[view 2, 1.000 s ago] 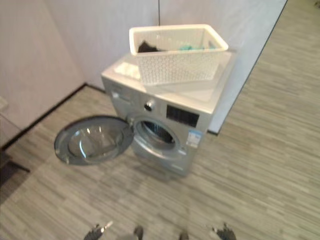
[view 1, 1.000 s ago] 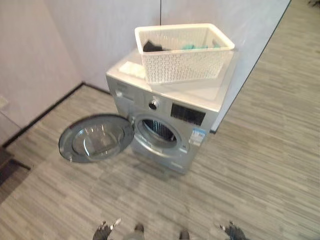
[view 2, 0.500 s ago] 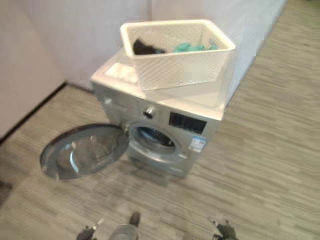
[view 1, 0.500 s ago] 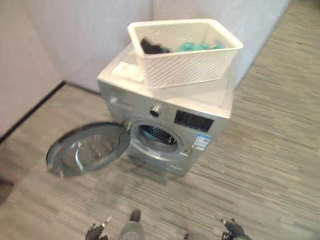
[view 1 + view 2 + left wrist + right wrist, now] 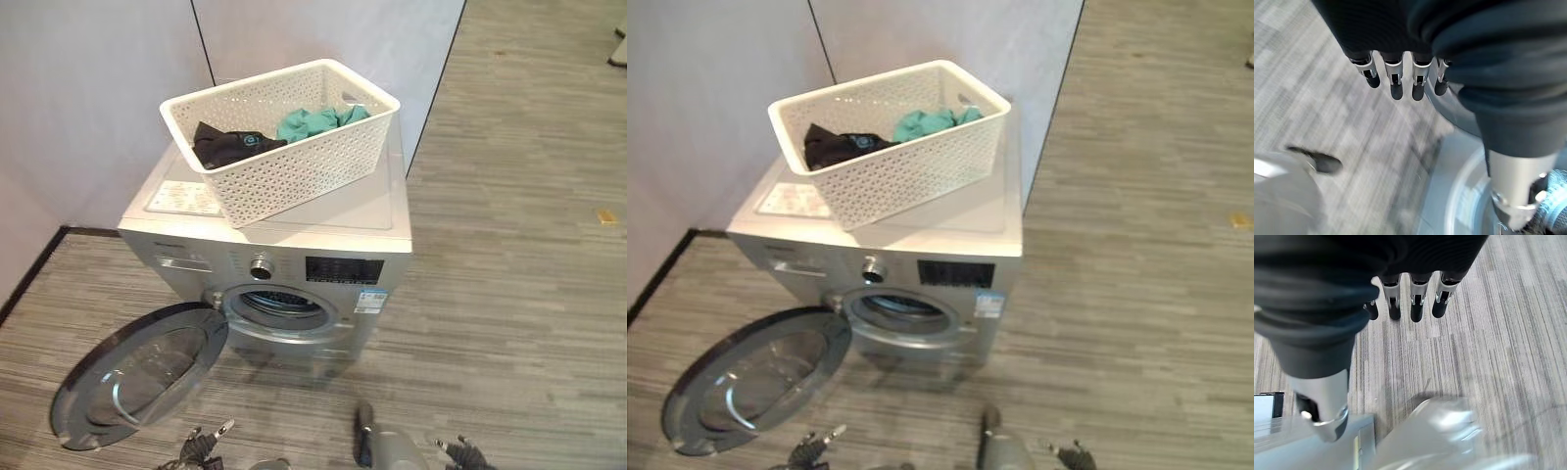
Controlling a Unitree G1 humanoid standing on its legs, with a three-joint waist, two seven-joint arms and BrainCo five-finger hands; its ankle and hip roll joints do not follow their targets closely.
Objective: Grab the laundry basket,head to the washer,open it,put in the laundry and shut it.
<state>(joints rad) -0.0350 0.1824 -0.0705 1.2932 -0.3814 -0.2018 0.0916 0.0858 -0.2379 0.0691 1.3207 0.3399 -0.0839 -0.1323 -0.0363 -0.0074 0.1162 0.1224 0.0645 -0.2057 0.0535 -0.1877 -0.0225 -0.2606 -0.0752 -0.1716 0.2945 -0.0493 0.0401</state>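
Note:
A white perforated laundry basket (image 5: pixel 294 168) stands on top of the silver washer (image 5: pixel 294 266). In it lie a black garment (image 5: pixel 230 145) and a teal garment (image 5: pixel 318 120). The washer's round door (image 5: pixel 137 377) hangs wide open to the left, and the drum opening (image 5: pixel 282 304) shows. My left hand (image 5: pixel 201 450) and right hand (image 5: pixel 465 453) hang low at the picture's bottom edge, well short of the washer. In the wrist views the left hand's fingers (image 5: pixel 1396 81) and the right hand's fingers (image 5: pixel 1417 301) are straight and hold nothing, with the floor past them.
Grey wall panels (image 5: pixel 98 78) stand behind the washer, with a black skirting at the left. Striped grey flooring (image 5: pixel 509 255) spreads out to the right. A small yellowish scrap (image 5: pixel 607 215) lies on the floor at far right. A white label (image 5: pixel 181 198) lies on the washer top.
The whole picture has shifted, so the camera has moved; the washer now shows more from the front and nearer. The basket stays on the washer, the door stays open, both hands stay low.

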